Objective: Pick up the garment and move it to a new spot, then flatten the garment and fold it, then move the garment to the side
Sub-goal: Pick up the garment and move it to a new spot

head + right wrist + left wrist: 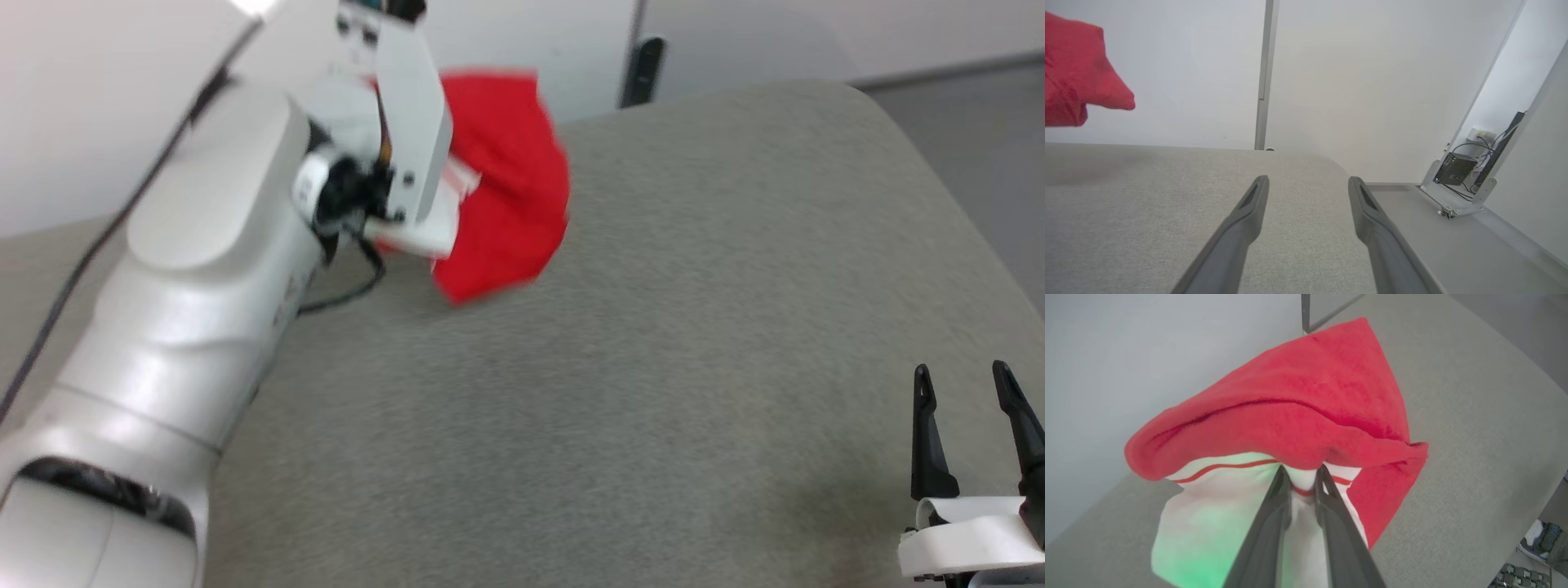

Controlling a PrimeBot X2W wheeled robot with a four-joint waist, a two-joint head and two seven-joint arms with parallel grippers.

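Note:
The garment is bright red with a white, red-striped panel and hangs in the air over the far left part of the grey table. My left gripper is shut on the garment, pinching the striped white edge between its two dark fingers while the red cloth drapes over the tips. In the head view the left arm's pale wrist covers part of the cloth. Low at the right, my right gripper stands open over the table with nothing between its fingers. A corner of the garment hangs at the upper left of the right wrist view.
The table's rounded far-right corner and right edge drop to a grey floor. A pale wall runs behind, with a dark upright post. A black box with cables sits by the wall at right. A shoe shows beyond the table edge.

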